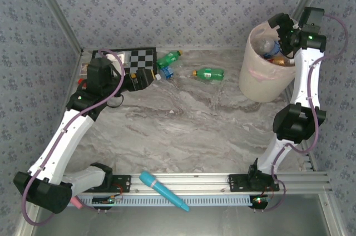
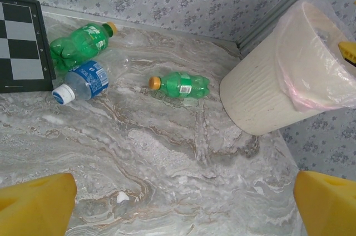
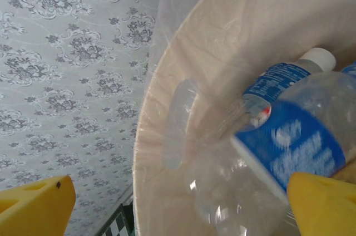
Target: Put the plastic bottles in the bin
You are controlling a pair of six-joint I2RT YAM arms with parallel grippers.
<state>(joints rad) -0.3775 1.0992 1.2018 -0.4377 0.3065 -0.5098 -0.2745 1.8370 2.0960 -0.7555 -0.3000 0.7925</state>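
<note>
While the right gripper (image 1: 281,41) hangs over the bin (image 1: 256,80) at upper right, three bottles (image 1: 209,73) lie top centre. Left wrist: the left gripper (image 2: 182,202) gapes empty, bottles upper left. Right wrist: fingers (image 3: 33,205) stand spread, a blue-label bottle (image 3: 289,141) loose in the bin's mouth; it is already inside the rim, dropping in.

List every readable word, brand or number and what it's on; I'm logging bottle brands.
No text can be read.
Lone green bottle near the bin: label print too small.
Larger green bottle by the checkered board: too small.
Blue-label bottle beside it: too small.
Binned blue-label bottle: white lettering blurred.
</note>
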